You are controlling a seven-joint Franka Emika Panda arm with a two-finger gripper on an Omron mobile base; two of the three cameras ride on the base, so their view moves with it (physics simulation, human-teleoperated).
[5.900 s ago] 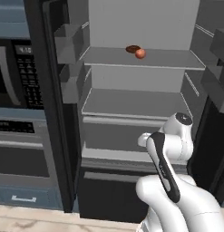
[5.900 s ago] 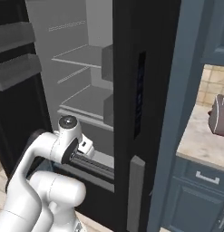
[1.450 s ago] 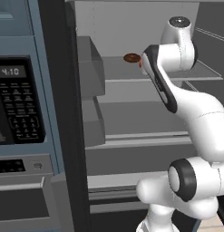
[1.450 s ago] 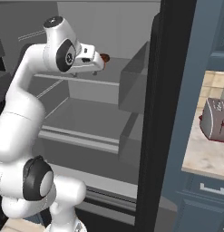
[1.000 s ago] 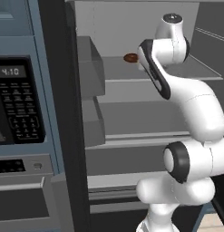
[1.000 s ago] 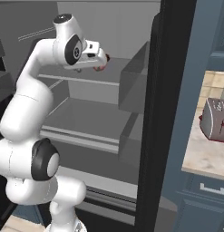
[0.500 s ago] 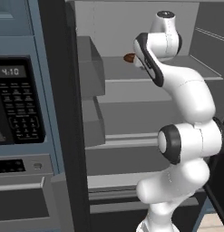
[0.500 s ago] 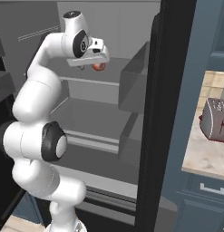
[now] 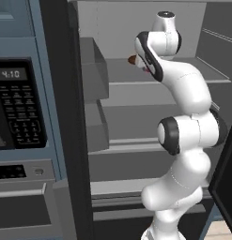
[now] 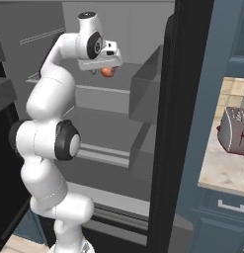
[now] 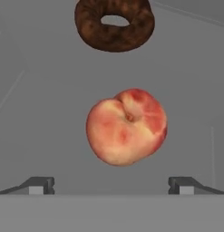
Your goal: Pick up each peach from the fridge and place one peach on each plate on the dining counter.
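Now the round, smooth orange-red peach (image 11: 127,126) lies on the flat grey upper shelf (image 9: 183,77) of the tall dark-sided fridge (image 10: 185,99), just short of a brown ring-shaped doughnut (image 11: 114,22). Over the last second or so the white arm has swung in and lowered over it, so a grasp looks imminent. The two-finger gripper (image 11: 111,185) points down, fingers spread wide with the fruit centred between them, not yet touching.

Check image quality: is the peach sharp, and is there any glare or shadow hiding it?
Hand view: peach slightly soft-edged, evenly lit, no glare, with the hand open below it. Right base view: peach small, partly under the hand. Left base view: flat, shadowless lighting on the fridge shelves.
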